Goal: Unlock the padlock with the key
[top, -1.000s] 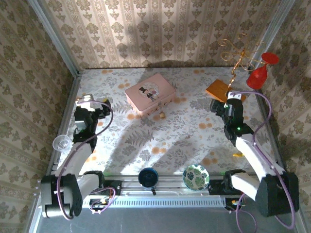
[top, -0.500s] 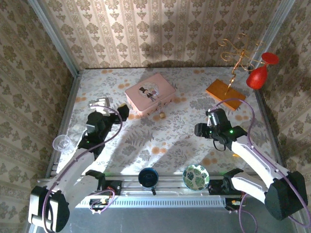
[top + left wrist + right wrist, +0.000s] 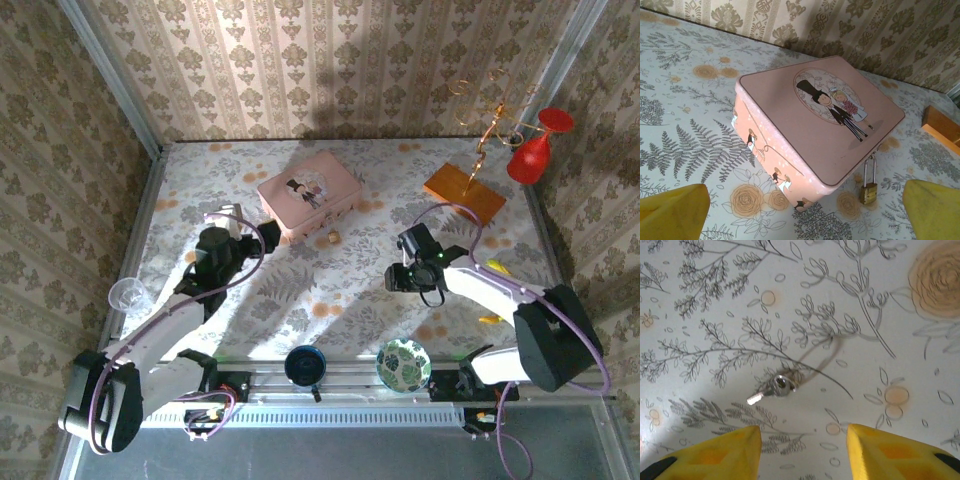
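Note:
The tiny brass padlock (image 3: 869,191) hangs by its thin silvery shackle from the front latch of the pink box (image 3: 805,120) and rests on the tablecloth. From above, the padlock (image 3: 328,238) sits just in front of the box (image 3: 308,192). My left gripper (image 3: 802,202) is open and wide, a little short of the box's near corner, with the padlock off to its right. The small silver key (image 3: 774,388) lies flat on the cloth. My right gripper (image 3: 802,432) hovers open just short of it, nothing between the yellow fingers (image 3: 730,447).
A gold wire stand on an orange base (image 3: 465,190) and a red goblet (image 3: 530,150) stand at the back right. A clear cup (image 3: 127,294) sits at the left edge. A dark round cup (image 3: 304,365) and a patterned bowl (image 3: 404,364) lie by the near rail.
Both arms have swung in toward the middle: the left toward the pink box, the right from beside the orange base down over the key. The right jaws have narrowed.

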Tool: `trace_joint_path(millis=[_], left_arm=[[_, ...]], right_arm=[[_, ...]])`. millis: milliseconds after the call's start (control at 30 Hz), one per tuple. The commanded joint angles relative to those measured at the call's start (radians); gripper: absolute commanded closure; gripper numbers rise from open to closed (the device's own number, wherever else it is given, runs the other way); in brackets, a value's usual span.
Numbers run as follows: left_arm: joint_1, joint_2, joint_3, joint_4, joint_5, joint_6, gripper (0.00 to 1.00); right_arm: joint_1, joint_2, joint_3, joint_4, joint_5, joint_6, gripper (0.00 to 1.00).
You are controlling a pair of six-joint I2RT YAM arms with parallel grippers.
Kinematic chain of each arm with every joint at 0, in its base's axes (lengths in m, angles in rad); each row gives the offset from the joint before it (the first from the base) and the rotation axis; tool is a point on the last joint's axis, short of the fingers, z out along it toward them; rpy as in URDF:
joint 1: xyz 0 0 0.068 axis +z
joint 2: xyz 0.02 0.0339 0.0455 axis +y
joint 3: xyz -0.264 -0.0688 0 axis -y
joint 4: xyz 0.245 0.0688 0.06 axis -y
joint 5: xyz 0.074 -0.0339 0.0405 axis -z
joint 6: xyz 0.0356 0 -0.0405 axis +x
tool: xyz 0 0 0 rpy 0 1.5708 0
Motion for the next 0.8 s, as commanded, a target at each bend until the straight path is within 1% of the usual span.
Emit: trace_joint_path(millis=[0, 300, 400, 533, 767], left_arm=[[-0.004, 0.003, 0.019, 0.032, 0.009, -0.015, 0.00], [-0.005, 0.022, 0.022, 0.033, 0.016, -0.033, 0.00], [-0.005, 0.028, 0.024, 0.032, 0.016, -0.033, 0.00], [-0.005, 0.033, 0.027, 0.032, 0.016, -0.035, 0.00], [-0.005, 0.042, 0.029, 0.030, 0.015, -0.038, 0.00]], right_arm=[[0.007, 0.058, 0.043, 0.031, -0.013, -0.049, 0.51], [0.010, 0.206, 0.127, 0.048, -0.023, -0.100, 0.55], [0.013, 0.240, 0.143, 0.050, -0.029, -0.107, 0.58], [0.020, 0.258, 0.150, 0.039, -0.033, -0.106, 0.62], [0.049, 0.227, 0.125, 0.009, -0.026, -0.086, 0.73]])
